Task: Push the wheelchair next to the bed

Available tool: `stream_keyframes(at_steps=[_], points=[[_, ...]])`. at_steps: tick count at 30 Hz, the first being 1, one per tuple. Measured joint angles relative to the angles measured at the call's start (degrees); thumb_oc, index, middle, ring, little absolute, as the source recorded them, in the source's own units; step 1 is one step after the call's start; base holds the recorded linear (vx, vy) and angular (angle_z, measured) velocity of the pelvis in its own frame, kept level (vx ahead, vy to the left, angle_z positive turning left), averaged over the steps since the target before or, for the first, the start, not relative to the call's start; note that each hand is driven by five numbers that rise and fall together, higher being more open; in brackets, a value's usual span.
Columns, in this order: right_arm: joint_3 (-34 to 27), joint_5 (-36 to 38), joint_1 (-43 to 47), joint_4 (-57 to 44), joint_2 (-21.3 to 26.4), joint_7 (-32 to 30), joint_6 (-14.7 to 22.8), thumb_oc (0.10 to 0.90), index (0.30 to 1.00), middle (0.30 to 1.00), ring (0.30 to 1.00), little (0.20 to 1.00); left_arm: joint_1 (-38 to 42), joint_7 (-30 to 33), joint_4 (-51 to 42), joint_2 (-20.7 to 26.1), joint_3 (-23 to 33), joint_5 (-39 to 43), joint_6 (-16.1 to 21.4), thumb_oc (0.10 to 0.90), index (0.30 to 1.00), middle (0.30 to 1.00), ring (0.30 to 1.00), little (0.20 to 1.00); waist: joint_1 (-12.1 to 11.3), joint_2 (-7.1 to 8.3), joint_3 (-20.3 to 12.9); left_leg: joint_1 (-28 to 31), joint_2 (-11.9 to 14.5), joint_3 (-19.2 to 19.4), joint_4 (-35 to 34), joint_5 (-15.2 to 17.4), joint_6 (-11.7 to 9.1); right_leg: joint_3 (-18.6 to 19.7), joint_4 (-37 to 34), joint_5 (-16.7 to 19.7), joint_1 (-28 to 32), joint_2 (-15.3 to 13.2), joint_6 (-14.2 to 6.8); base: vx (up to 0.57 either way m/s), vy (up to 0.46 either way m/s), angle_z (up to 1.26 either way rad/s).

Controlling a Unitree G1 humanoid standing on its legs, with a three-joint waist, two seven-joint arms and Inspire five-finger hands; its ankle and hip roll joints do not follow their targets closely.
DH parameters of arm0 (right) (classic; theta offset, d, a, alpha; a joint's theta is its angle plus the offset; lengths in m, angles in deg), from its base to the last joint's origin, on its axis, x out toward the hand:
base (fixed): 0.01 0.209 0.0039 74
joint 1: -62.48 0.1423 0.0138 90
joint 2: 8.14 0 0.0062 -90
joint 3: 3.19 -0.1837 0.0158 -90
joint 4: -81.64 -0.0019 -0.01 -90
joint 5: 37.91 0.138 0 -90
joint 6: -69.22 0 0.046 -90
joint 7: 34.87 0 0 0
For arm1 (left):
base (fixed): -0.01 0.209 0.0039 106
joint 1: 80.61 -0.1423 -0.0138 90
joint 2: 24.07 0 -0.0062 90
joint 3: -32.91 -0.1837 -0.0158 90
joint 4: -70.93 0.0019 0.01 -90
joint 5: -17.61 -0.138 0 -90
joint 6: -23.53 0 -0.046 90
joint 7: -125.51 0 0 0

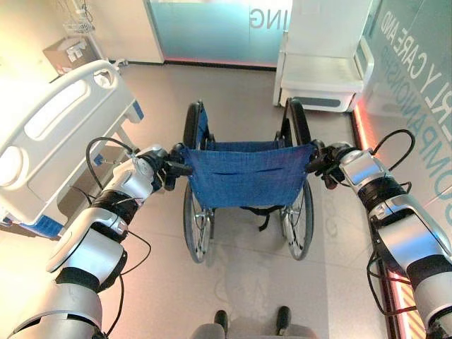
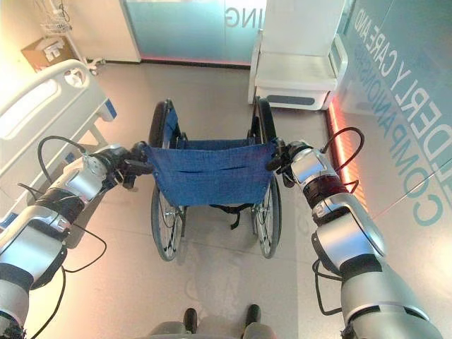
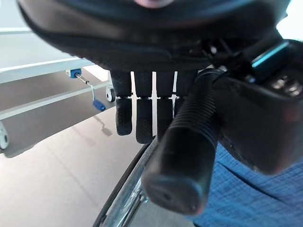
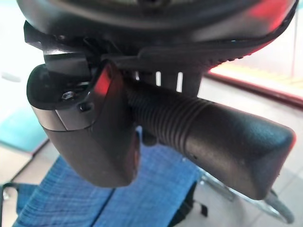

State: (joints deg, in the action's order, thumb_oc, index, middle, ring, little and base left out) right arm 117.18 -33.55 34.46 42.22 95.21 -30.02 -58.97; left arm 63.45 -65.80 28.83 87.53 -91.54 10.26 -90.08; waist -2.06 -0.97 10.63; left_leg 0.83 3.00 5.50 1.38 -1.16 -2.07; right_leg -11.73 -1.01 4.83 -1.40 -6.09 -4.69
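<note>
We clamp left hand [image 1: 164,169] and right hand [image 1: 326,161] on wheelchair [image 1: 244,176] handles | bed [image 1: 49,134] ahead-left, apart | push remains

A white armchair [image 1: 321,74] with a padded seat stands on the pale floor [image 1: 233,85], its back against a frosted teal glass wall [image 1: 212,28]. Left of the armchair, along the same far side, the glass gives way to a plain cream wall [image 1: 123,28]. Well left of the armchair, in the far corner, a cardboard box [image 1: 65,51] sits on the floor, with a wire rack [image 1: 79,25] just beside it.
</note>
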Motion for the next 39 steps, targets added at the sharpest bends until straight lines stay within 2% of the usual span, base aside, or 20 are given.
stream_keyframes(at_steps=[4, 10, 14, 20, 23, 27, 30, 31, 32, 33, 34, 35, 36, 37, 39], points=[[-0.14, -1.73, -0.01, -1.60, 0.21, -2.59, 0.02, 0.400, 0.300, 0.300, 0.300, 0.300, -1.73, 7.09, -2.46, -0.01, 2.34, 5.14, 0.77, 0.400, 0.300, 0.300, 0.300, 0.300, -0.17, 0.26, 1.06, -0.28, 0.02, -0.37, 0.02, -0.01, 0.00, -0.40, -0.21, 0.00, -0.01, 0.03, 0.00, 0.05, -0.092, 0.05], [-0.38, -1.67, 0.07, -1.54, 0.75, -5.44, 1.72, 0.400, 0.300, 0.300, 0.300, 0.300, -1.92, 13.95, -3.13, -0.53, 3.44, 10.56, 2.65, 0.400, 0.300, 0.300, 0.300, 0.300, -0.13, 0.83, 1.94, -1.06, 0.74, -1.38, 0.98, -0.18, 0.21, -1.72, 0.21, -0.03, 0.06, 0.36, 0.34, 0.03, -0.114, 0.10], [-0.37, -1.64, -0.09, -1.23, 1.09, -6.03, 2.78, 0.400, 0.300, 0.300, 0.300, 0.300, -2.05, 16.40, -3.15, -1.08, 3.75, 12.52, 3.62, 0.400, 0.300, 0.300, 0.300, 0.300, -0.12, 1.04, 2.19, -1.31, 1.11, -2.08, 1.39, -0.26, -0.03, -2.68, 0.45, -0.58, 0.31, 0.64, 0.74, 0.10, -0.118, 0.11], [-0.77, -1.37, -1.74, -0.59, 1.30, -6.25, 4.65, 0.400, 0.300, 0.300, 0.300, 0.300, -6.20, 18.40, -5.20, -1.18, 6.21, 12.70, 8.01, 0.400, 0.300, 0.300, 0.300, 0.300, -0.70, 1.41, 3.91, -0.76, 2.06, -2.02, 6.00, 2.18, -0.99, -2.96, 9.09, -6.61, -0.79, 0.28, 1.88, 0.13, -0.079, 0.06], [-0.69, -1.68, -2.51, -0.53, 1.22, -6.21, 5.40, 0.400, 0.300, 0.300, 0.300, 0.300, -9.02, 19.17, -6.54, -1.26, 7.50, 12.76, 9.54, 0.400, 0.300, 0.300, 0.300, 0.300, -0.89, 1.47, 3.92, -0.23, 2.06, -1.87, 6.97, 3.01, -1.01, -1.06, 14.61, -9.97, -2.87, -0.40, 1.70, 0.15, -0.029, -0.03], [-0.59, -1.78, -3.86, -1.63, 1.77, -6.22, 5.78, 0.400, 0.300, 0.300, 0.300, 0.300, -11.15, 19.92, -8.25, -1.35, 8.23, 13.35, 10.12, 0.400, 0.300, 0.300, 0.300, 0.300, -1.87, 1.59, 3.93, -2.42, 1.68, -1.96, 13.32, 6.93, -1.08, 0.58, 21.77, -13.83, -5.19, -0.75, 2.01, 0.20, -0.012, -0.03], [-0.69, -1.87, -3.71, -2.19, 2.54, -6.87, 5.82, 0.400, 0.300, 0.300, 0.300, 0.300, -10.86, 20.42, -8.26, -1.82, 8.48, 14.98, 11.27, 0.400, 0.300, 0.300, 0.300, 0.300, -2.11, 0.96, 4.65, -5.55, 2.31, -2.03, 17.82, 7.30, -1.85, 1.81, 21.54, -13.71, -5.30, 0.41, 2.50, 0.30, 0.096, 0.17], [-1.04, -1.76, -3.78, -2.61, 3.80, -7.31, 5.86, 0.400, 0.300, 0.300, 0.300, 0.300, -10.17, 20.92, -8.48, -2.63, 8.41, 14.98, 12.00, 0.400, 0.300, 0.300, 0.300, 0.300, -1.87, 1.27, 5.79, -9.15, 1.47, -2.01, 22.13, 7.94, -2.61, 4.34, 20.07, -13.07, -4.65, 1.00, 2.97, 0.37, 0.159, 0.36], [-1.26, -1.75, -3.77, -2.69, 4.33, -7.33, 5.87, 0.400, 0.300, 0.300, 0.300, 0.300, -10.16, 21.12, -8.60, -2.76, 8.32, 14.98, 12.24, 0.400, 0.300, 0.300, 0.300, 0.300, -2.10, 1.61, 6.13, -9.97, 0.65, -2.06, 20.89, 7.97, -2.83, 5.72, 18.96, -12.58, -4.60, 0.89, 3.14, 0.35, 0.175, 0.20], [-1.33, -1.74, -3.85, -3.45, 5.89, -7.33, 5.89, 0.400, 0.300, 0.300, 0.300, 0.300, -10.30, 21.14, -9.49, -3.13, 8.23, 15.07, 12.81, 0.400, 0.300, 0.300, 0.300, 0.300, -2.59, 1.40, 6.36, -11.09, -1.36, -2.75, 15.23, 7.64, -3.36, 7.42, 14.15, -11.92, -3.72, 1.00, 2.83, 0.33, 0.217, -0.40], [-1.27, -1.75, -3.48, -4.58, 8.10, -7.28, 6.25, 0.400, 0.300, 0.300, 0.300, 0.300, -10.29, 20.93, -10.79, -3.47, 8.30, 15.22, 13.09, 0.400, 0.300, 0.300, 0.300, 0.300, -4.37, -0.39, 6.89, -10.48, -2.36, -3.58, 6.48, 7.07, -3.55, 8.72, 9.16, -11.81, -2.02, 2.51, 3.89, 0.40, 0.281, -0.79], [-1.14, -1.92, -2.41, -4.75, 9.87, -6.73, 6.44, 0.400, 0.300, 0.300, 0.300, 0.300, -9.75, 19.40, -11.67, -3.52, 8.66, 15.43, 13.06, 0.400, 0.300, 0.300, 0.300, 0.300, -6.18, -3.82, 7.25, -9.51, 0.07, -3.71, 1.34, 3.66, -4.74, 6.05, 17.45, -13.22, -1.67, 4.93, 5.48, 0.37, 0.260, -0.90], [-1.27, -1.93, -2.63, -4.73, 9.78, -6.73, 6.62, 0.400, 0.300, 0.300, 0.300, 0.300, -9.52, 18.67, -12.09, -2.81, 8.81, 15.49, 13.08, 0.400, 0.300, 0.300, 0.300, 0.300, -6.90, -2.08, 7.59, -9.14, -1.25, -3.08, 2.32, 0.89, -4.32, 6.77, 19.18, -16.32, -0.14, 3.50, 5.09, 0.39, 0.225, -0.89], [-1.81, -1.97, -2.52, -4.70, 9.57, -6.54, 7.17, 0.400, 0.300, 0.300, 0.300, 0.300, -10.88, 19.09, -13.34, -3.01, 10.55, 16.12, 13.45, 0.400, 0.300, 0.300, 0.300, 0.300, -7.58, -1.69, 8.30, -9.25, -1.70, -2.05, 4.51, 0.80, -3.50, 8.37, 16.05, -17.00, 2.17, 2.65, 0.77, 0.40, 0.189, -0.79], [-2.44, -2.46, -3.25, -4.84, 9.63, -6.49, 8.21, 0.400, 0.300, 0.300, 0.300, 0.300, -11.03, 18.27, -14.46, -2.30, 10.57, 16.31, 13.13, 0.400, 0.300, 0.300, 0.300, 0.300, -8.53, -2.25, 8.28, -10.14, -1.23, -0.45, 7.18, 0.85, -3.40, 7.37, 14.36, -16.94, 3.21, 1.73, 1.30, 0.43, 0.196, -0.54]])
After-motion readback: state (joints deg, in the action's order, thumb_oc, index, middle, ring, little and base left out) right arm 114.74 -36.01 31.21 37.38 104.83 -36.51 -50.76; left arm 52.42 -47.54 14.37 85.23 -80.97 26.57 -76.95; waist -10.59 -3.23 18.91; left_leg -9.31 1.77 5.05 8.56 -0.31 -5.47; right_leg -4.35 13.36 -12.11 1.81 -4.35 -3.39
